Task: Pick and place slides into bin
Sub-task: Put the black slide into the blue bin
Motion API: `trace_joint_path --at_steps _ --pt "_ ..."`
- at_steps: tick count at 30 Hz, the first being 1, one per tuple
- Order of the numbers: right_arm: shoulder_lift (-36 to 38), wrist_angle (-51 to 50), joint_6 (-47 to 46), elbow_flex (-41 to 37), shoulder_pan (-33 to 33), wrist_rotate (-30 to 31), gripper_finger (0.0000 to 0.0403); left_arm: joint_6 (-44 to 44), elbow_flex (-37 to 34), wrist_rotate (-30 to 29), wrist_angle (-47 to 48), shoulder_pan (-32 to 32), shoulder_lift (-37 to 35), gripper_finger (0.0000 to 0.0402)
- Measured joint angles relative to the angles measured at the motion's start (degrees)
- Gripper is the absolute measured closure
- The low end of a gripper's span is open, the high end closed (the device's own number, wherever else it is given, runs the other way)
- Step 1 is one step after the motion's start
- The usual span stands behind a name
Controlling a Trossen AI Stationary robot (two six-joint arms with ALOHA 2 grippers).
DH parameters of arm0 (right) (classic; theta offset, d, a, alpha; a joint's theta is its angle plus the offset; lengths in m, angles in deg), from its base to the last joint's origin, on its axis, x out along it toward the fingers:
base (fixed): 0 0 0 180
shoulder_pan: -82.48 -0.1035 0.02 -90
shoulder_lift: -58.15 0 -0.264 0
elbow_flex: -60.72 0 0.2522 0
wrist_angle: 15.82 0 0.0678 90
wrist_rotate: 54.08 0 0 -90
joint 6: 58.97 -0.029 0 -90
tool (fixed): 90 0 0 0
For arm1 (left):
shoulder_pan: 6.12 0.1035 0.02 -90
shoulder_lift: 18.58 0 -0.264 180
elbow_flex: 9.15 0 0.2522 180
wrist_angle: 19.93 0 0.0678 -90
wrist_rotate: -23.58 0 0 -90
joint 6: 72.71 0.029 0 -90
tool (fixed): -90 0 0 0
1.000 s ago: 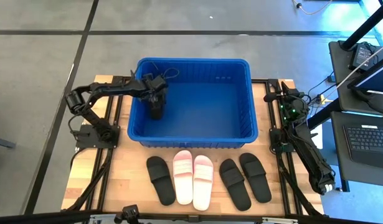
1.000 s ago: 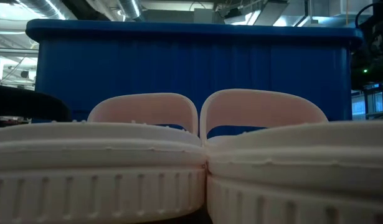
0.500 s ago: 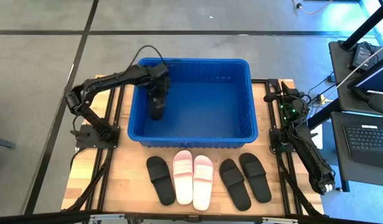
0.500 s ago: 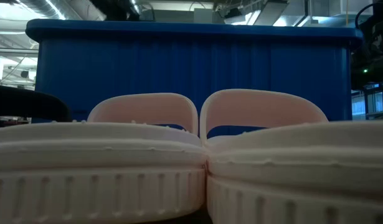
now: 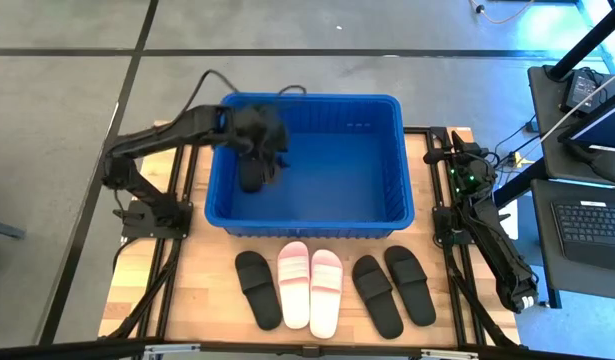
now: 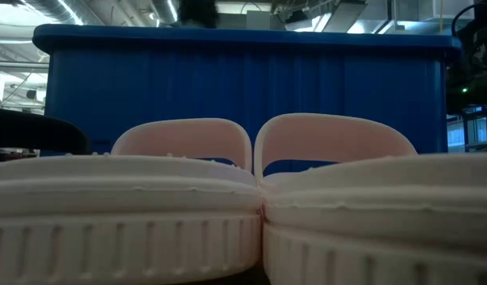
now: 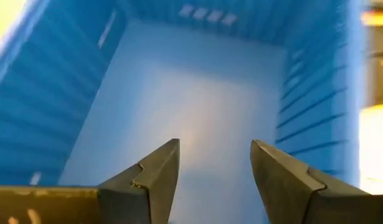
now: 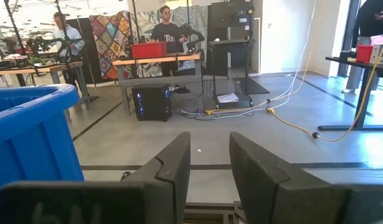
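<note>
Left claw [image 7: 210, 180] is rising above the bin [image 5: 317, 205], near its left wall, and my wrist camera shows its two fingers [image 7: 151, 180] spread wide with nothing between them, only bare blue floor ahead. One black slide [image 5: 252, 178] lies on the bin floor by the left wall, right under the blurry dark arm, so I think it is the one that got dropped in. I cannot see the sixth slide lying anywhere else. The other five sit in a row on the desk along its front edge, just in front of the bin: a black one [image 5: 259, 288] on the left, two pink-white ones [image 5: 310, 287] touching side by side in the middle, and two more black ones [image 5: 394, 290] on the right. They lie flat with straps up, which I guess makes them easy to pinch from above. My left arm reaches from the desk's left edge over the bin rim, bent at the elbow, with the wrist tipped down. My right claw [image 8: 207, 168] waits by the desk's right edge, pointing out at the room, fingers a little apart and holding nothing. I judge five slides are left to move.
</note>
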Motion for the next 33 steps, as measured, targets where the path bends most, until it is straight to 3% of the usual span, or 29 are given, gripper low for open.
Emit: trace_joint_path --at_steps 6,14,22,27,33 --pt "0.0 0.0 -4.2 0.0 0.0 0.0 0.0289 -5.6 3.8 -9.0 0.0 -15.0 0.0 0.0211" --pt "0.0 0.0 -3.9 0.0 0.0 0.0 0.0289 -14.3 3.7 -13.8 -0.4 -30.5 1.3 0.0211" --pt "0.0 -0.2 -3.7 0.0 0.0 -1.4 0.0289 -23.6 3.7 -20.0 -0.4 -43.5 6.1 0.0211" --pt "0.0 -0.2 -3.7 0.0 0.0 -1.5 0.0289 -34.2 3.7 -23.8 0.6 -50.8 11.2 0.0211" --pt "-0.2 -0.3 -2.5 0.0 0.0 -2.4 0.0289 -49.0 3.7 -27.4 8.3 -55.7 19.6 0.0211"
